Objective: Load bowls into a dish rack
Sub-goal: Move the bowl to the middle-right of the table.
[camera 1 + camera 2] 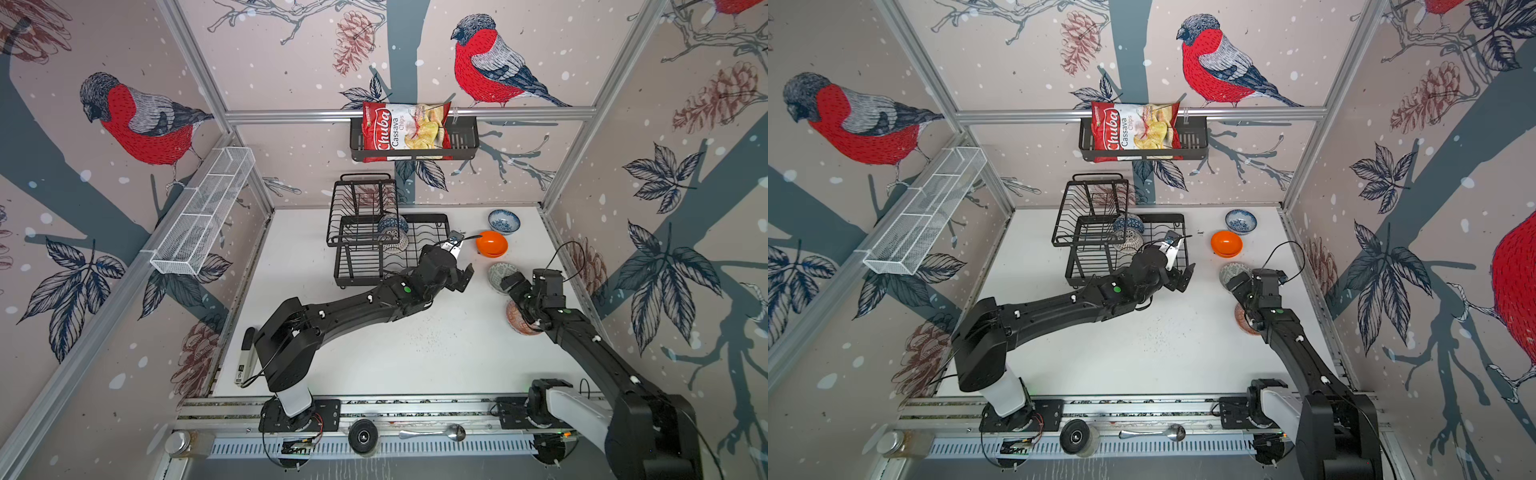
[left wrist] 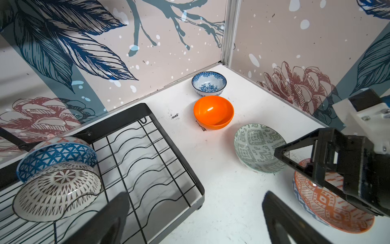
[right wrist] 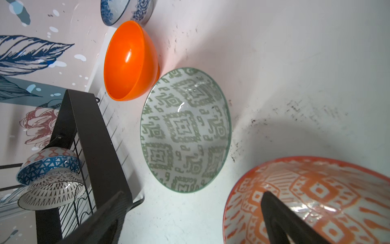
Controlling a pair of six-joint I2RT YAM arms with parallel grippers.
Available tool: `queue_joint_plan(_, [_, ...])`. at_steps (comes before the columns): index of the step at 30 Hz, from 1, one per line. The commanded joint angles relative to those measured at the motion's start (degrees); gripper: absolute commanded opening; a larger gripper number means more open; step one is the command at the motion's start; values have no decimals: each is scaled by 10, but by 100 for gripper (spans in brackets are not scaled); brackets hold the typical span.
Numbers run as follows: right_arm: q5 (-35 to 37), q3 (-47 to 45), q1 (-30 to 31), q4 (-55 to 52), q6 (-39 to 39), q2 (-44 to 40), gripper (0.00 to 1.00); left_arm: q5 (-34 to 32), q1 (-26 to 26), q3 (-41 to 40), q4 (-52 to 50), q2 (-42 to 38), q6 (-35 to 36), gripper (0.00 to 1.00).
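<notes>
Though extended, both arms (image 1: 353, 307) hover (fingers (image 2: 274, 209) apart).

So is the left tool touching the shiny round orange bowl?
Apart. The left wrist view shows bare white table between the open left tool and the shiny round orange bowl.

Both top views look down from high at the near edge over the whole worktop (image 1: 415, 353); both close wrist views share the far-right orange bowl (image 2: 213, 112).
</notes>
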Motion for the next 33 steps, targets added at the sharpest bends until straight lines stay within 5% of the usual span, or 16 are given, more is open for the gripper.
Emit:
queue_joint_plan(1, [3, -6, 6, 1, -16, -9, 100, -12, -1, -4, 18, -6, 0, 98])
queue_joint_plan(12, [-3, -43, 24, 21, -21, -9, 100, -14, -1, -2, 12, -2, -3, 98])
queue_joint_plan(33, [24, -24, 157, 86, 8, 74, 100, -50, -1, -18, 0, -23, 7, 98])
